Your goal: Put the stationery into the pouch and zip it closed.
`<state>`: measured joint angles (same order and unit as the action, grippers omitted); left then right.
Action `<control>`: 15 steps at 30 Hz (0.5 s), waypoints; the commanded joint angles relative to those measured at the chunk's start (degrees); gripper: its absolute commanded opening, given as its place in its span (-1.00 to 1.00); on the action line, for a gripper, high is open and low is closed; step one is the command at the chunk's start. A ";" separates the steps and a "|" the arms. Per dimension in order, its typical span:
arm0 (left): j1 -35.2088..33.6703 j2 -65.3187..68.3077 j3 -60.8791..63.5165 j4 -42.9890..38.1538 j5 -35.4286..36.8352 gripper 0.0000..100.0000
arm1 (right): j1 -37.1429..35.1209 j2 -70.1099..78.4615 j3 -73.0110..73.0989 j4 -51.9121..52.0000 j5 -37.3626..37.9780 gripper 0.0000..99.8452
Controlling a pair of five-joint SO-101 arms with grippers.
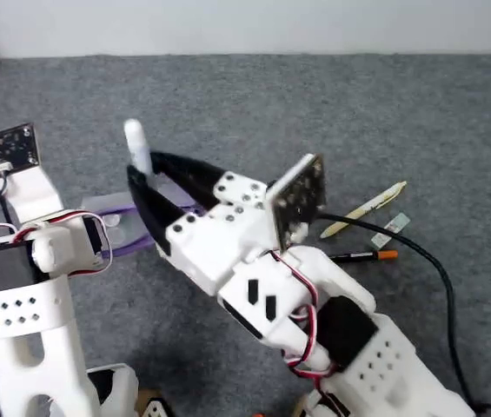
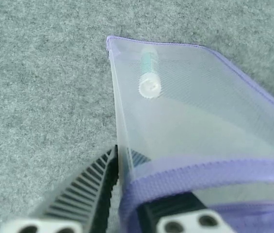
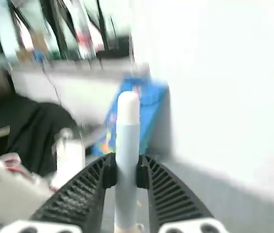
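A translucent pouch (image 2: 200, 126) with a purple zipper edge is held up over the grey mat. My left gripper (image 2: 126, 162) is shut on its zipper edge at one corner. Through the mesh a white and teal tube (image 2: 149, 73) shows inside the pouch. In the high view the pouch (image 1: 113, 211) sits between the two arms, with the left gripper (image 1: 106, 233) at it. My right gripper (image 1: 141, 172) is shut on a white pen (image 1: 136, 143) that stands up just over the pouch's far end. The right wrist view has the white pen (image 3: 126, 141) clamped upright between the black fingers (image 3: 90, 187).
To the right on the mat lie a cream flat stick (image 1: 364, 210), a black pen with an orange end (image 1: 362, 256) and a small pale piece (image 1: 391, 228). A black cable (image 1: 427, 261) runs past them. The mat's far edge meets a white wall.
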<state>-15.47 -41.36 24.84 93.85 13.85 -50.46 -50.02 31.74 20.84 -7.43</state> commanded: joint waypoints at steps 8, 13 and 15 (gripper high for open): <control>0.18 0.18 -3.12 0.44 1.49 -0.97 | -0.48 12.70 -0.09 -15.60 3.34 -0.98; 0.18 0.18 -3.12 0.53 1.49 -0.97 | -0.48 16.48 2.46 -16.75 3.34 -0.98; 0.18 0.18 -3.12 0.53 1.49 -0.97 | -0.48 16.48 6.24 -18.95 3.34 -0.98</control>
<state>-15.47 -41.36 24.84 93.85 14.81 -50.73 -33.58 35.69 4.84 -4.70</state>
